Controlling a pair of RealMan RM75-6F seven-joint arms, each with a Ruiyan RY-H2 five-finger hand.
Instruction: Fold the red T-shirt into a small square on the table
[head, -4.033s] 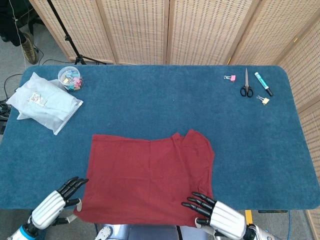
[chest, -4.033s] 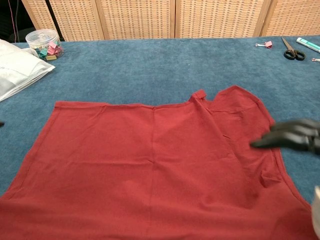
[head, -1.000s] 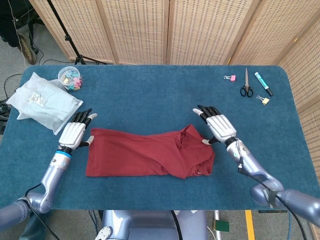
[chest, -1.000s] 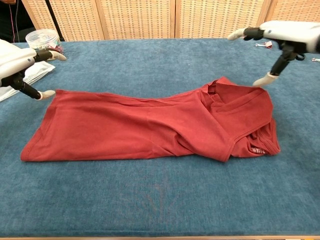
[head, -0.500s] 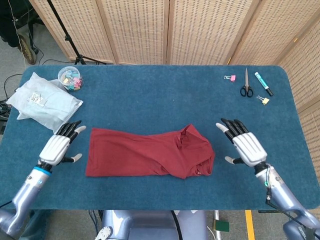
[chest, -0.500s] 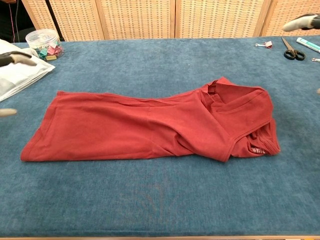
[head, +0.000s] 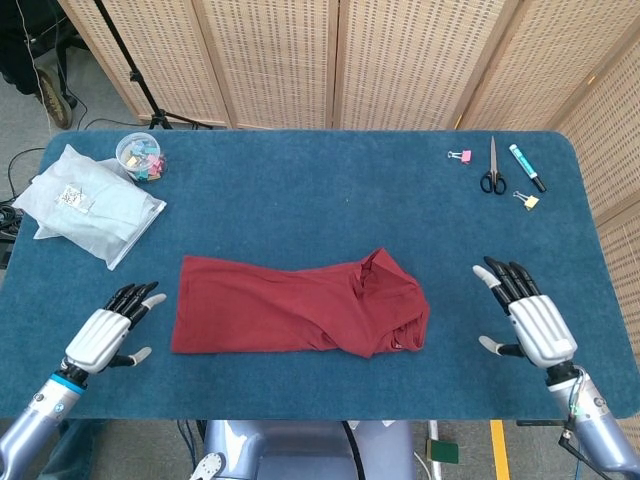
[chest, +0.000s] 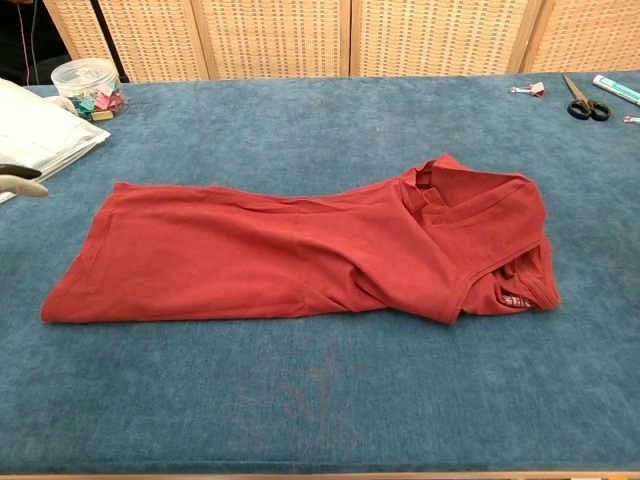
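Though folded once, red T-shirt (head: 300, 305) between both spread robot hands.

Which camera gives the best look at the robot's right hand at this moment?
The head view: the right hand shows whole, fingers spread, holding nothing, off to the side of the red T-shirt. The chest view does not show this hand at all.

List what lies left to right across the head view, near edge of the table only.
left hand → red T-shirt → right hand
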